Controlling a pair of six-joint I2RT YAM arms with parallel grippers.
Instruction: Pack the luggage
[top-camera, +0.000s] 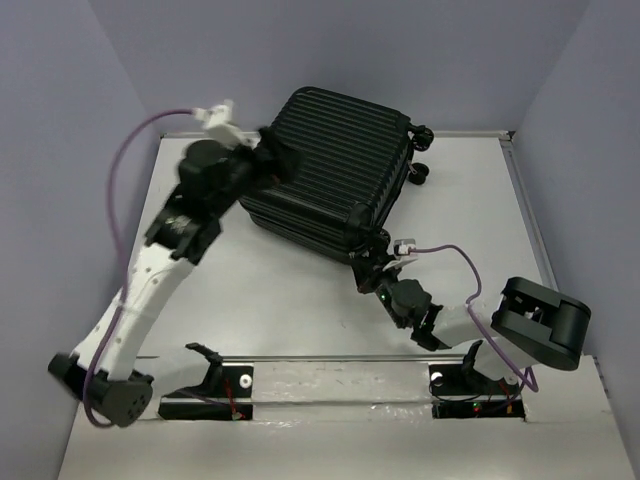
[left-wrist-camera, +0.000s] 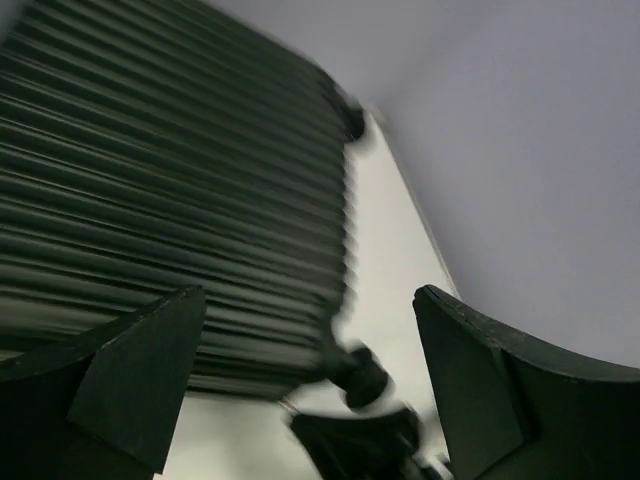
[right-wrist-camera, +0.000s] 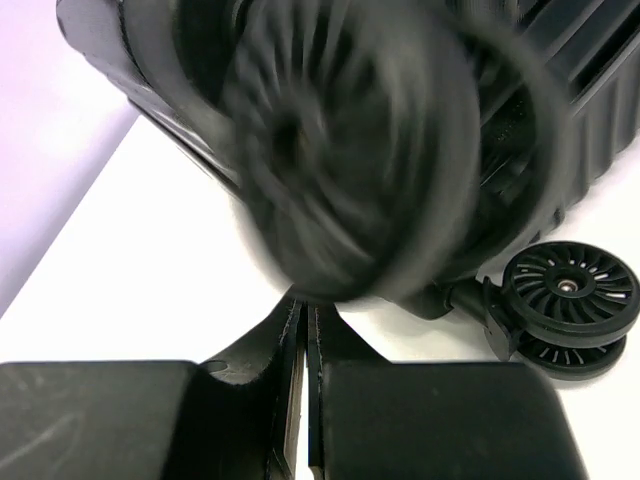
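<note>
The luggage is a black ribbed hard-shell suitcase that lies shut at the far middle of the table, with small wheels on its right end. My left gripper is open over its left edge. In the left wrist view the ribbed shell fills most of the left half, beyond the spread fingers. My right gripper is shut at the suitcase's near corner. In the right wrist view its tips are right under a blurred wheel, and a second wheel stands to the right.
The white table is boxed in by purple-grey walls on the left, back and right. A purple cable loops off the left arm. The right arm's elbow is near the right edge. Two arm mounts sit on the near edge.
</note>
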